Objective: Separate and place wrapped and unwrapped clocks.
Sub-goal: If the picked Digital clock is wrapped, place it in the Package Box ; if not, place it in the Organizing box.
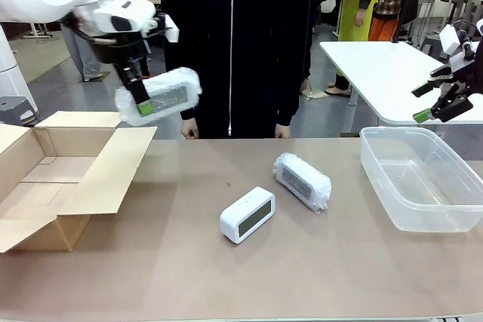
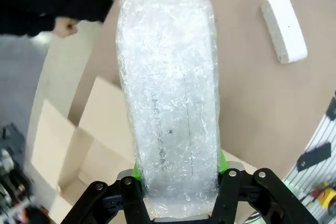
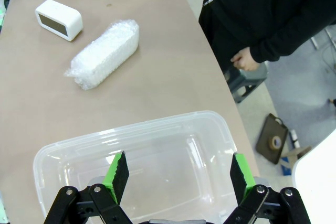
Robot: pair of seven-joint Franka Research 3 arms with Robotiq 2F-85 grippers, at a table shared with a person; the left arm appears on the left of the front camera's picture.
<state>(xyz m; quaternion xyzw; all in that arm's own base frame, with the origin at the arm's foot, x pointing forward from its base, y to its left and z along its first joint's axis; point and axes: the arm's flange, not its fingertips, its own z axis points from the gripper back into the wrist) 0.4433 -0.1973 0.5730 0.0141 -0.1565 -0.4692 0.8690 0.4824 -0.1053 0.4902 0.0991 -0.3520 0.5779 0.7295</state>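
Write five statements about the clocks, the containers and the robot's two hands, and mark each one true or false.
1. The left hand holds a wrapped clock in the air. True.
2. The right hand grips the bare clock. False: the right hand is open and holds nothing; the bare clock lies on the table.
3. The clear tub has a clock in it. False: it holds nothing.
4. A second wrapped clock lies on the table beside the bare clock. True.
5. The cardboard box is shut. False: its flaps are open.
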